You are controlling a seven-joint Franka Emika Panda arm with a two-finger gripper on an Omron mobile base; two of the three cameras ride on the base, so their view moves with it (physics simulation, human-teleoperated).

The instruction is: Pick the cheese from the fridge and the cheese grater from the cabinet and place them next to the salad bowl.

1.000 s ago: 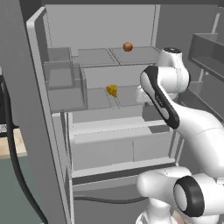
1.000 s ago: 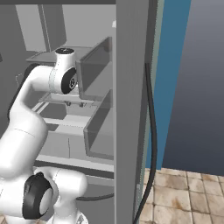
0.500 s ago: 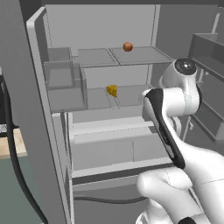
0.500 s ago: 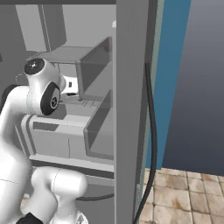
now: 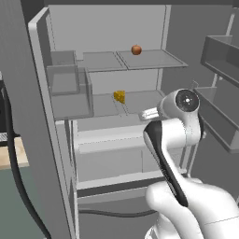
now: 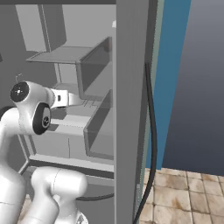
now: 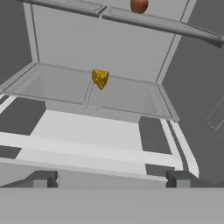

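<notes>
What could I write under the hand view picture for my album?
Open pincer faces the cheese on the fridge's glass shelf, red fruit above.

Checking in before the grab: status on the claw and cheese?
Claw open, empty. Cheese on the fridge's glass shelf, untouched, apart. Nothing between them.

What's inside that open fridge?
Inside the fridge: a cheese wedge on the middle glass shelf, a small red-orange fruit on the shelf above, pale drawers below. The drawers' contents are hidden, and the arm covers the lower right.
</notes>
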